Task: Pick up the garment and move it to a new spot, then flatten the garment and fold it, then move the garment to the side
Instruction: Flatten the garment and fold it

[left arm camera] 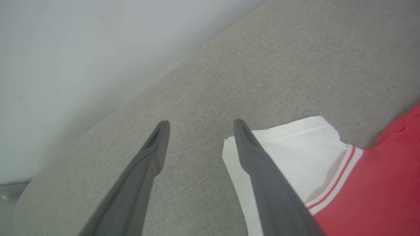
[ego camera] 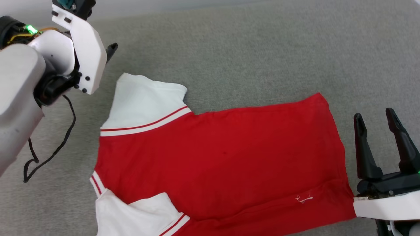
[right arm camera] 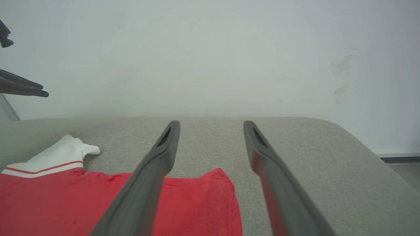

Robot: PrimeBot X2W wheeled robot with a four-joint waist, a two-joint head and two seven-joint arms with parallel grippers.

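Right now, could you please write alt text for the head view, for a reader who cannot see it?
A red jersey T-shirt with white short sleeves lies spread on a grey fabric surface. The dark two-fingered right tool stands open beside its hem, lower right; the white left arm hangs upper left.

Soft matt red-and-white cloth garment, coarse woven grey fabric surface, matt dark plastic tool fingers

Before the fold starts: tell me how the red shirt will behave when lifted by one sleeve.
Likely floppy: the garment lies flat, hugging the grey surface. Probably light, being thin cloth. Lifted by its white sleeve, the rest would probably sag.
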